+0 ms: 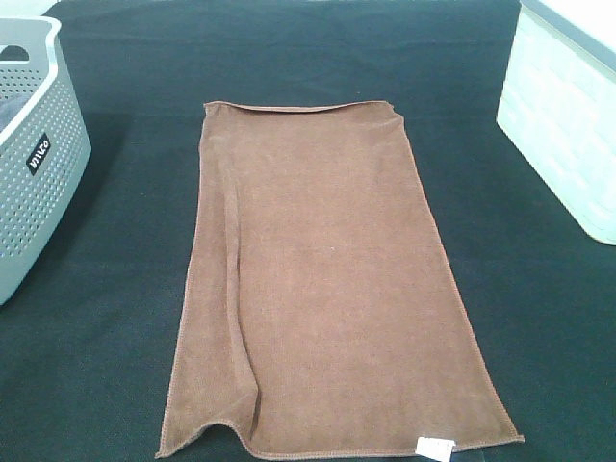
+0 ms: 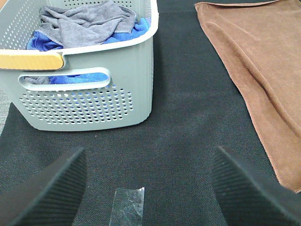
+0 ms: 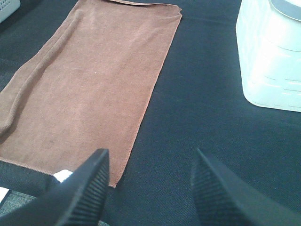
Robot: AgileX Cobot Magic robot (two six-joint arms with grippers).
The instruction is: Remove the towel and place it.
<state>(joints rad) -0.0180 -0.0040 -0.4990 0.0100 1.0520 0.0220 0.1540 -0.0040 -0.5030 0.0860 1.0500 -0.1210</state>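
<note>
Black woven tablecloth [image 1: 106, 318] bearing flat rust-brown microfibre towel [image 1: 327, 289]. Left gripper [image 2: 148, 188], right gripper [image 3: 148, 188] gaping, empty. Risk: possibly pinching tablecloth too when gripping towel.

My two hands: black fingers, ribbed pads

On my left hand [image 2: 149, 188] I see two broad black fingers [image 2: 49, 193] with rounded tips, their inner faces covered in fine parallel ridges like moulded rubber. My right hand [image 3: 149, 188] looks alike: matte black fingers [image 3: 221, 193], thick and wedge-shaped, the same close ribbing running across each pad. No cables, screws or markings show on either hand, and from the high camera I see nothing of my arms.
</note>
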